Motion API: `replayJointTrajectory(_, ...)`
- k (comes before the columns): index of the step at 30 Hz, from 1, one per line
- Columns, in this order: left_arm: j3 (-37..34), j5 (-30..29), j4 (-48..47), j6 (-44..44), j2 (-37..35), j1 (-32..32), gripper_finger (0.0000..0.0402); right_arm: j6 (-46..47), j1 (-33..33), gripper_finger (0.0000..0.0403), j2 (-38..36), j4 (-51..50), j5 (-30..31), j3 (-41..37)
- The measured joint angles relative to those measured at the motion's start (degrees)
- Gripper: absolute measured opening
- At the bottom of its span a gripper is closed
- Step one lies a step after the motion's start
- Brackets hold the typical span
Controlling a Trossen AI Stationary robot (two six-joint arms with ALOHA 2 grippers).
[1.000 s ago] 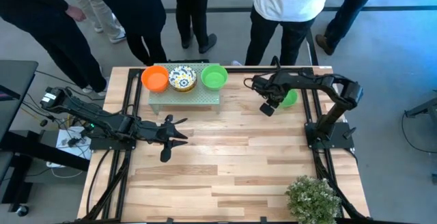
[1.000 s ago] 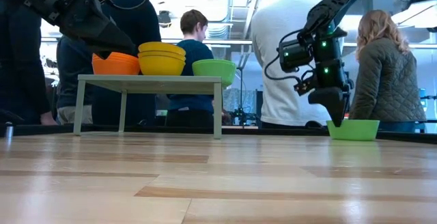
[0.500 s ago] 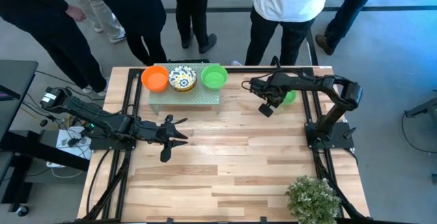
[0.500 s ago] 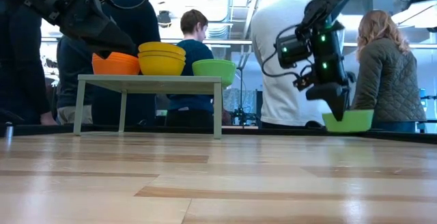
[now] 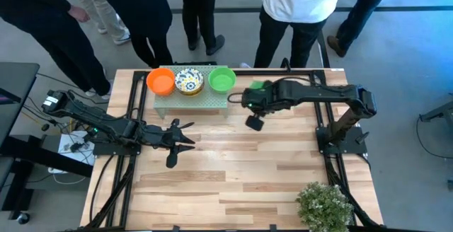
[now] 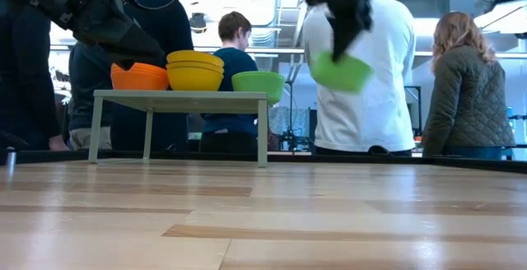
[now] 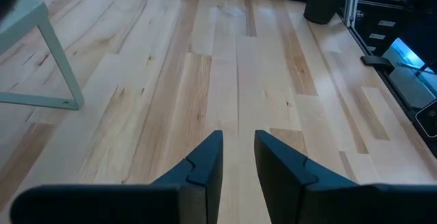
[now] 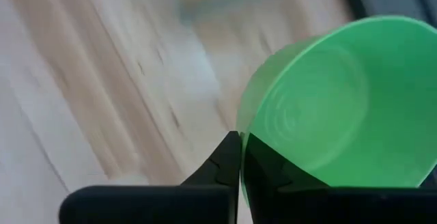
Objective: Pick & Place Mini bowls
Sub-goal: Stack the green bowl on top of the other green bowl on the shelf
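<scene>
Behind the wooden surface (image 5: pixel 233 161) several people stand close to its far edge. Right tool (image 8: pixel 240 157) pinches the rim of a green mini bowl (image 8: pixel 328 101) between its two fingers, which are pressed together on the thin wall. This bowl (image 6: pixel 340 71) hangs tilted in the air, well above the surface, just beside the small grey-green stand (image 5: pixel 192 102) on its right side. On the stand three more mini bowls sit in a row: an orange one (image 5: pixel 161 81), a white one with a blue-yellow floral pattern (image 5: pixel 189 80) in the middle, and a green one (image 5: pixel 222 79) nearest to the right tool. Left tool (image 7: pixel 237 157) waits well above the surface in front of the stand, with its fingers spread a little and nothing between them. A bushy green plant (image 5: pixel 324 204) stands at the near right corner, well apart from the bowls.
</scene>
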Motion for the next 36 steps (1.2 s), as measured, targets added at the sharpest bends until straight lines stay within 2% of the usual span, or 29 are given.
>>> replayJointTrajectory(7, 0.00, 0.00, 0.32, 0.00, 0.00, -0.02, 0.0085, -9.37, 1.07, 0.0002, 0.00, 9.89, 0.69, 9.67)
replayJointTrajectory(12, 0.00, 0.00, 0.65, 0.02, 0.00, -0.01, 0.0085, -20.26, -0.40, 0.0001, 0.43, 19.44, -1.01, 10.18)
replayJointTrajectory(17, 0.02, 0.00, 1.16, 0.39, 0.00, -0.01, 0.0085, -23.91, -3.33, 0.0001, 2.67, 24.22, -1.01, 10.25)
replayJointTrajectory(21, 0.02, 0.00, 1.72, 3.21, 0.00, -0.02, 0.0085, -26.87, -6.08, 0.0001, 5.38, 24.44, -1.74, 10.23)
replayJointTrajectory(26, 0.02, 0.13, 2.63, 3.45, 0.27, 0.00, 0.0085, -38.13, -8.19, 0.0003, 9.72, 23.31, -7.03, 10.16)
replayJointTrajectory(36, 0.02, 0.22, 2.99, 3.45, 0.61, 0.00, 0.0085, -47.38, -8.93, 0.0005, 13.51, 23.80, -6.79, 10.18)
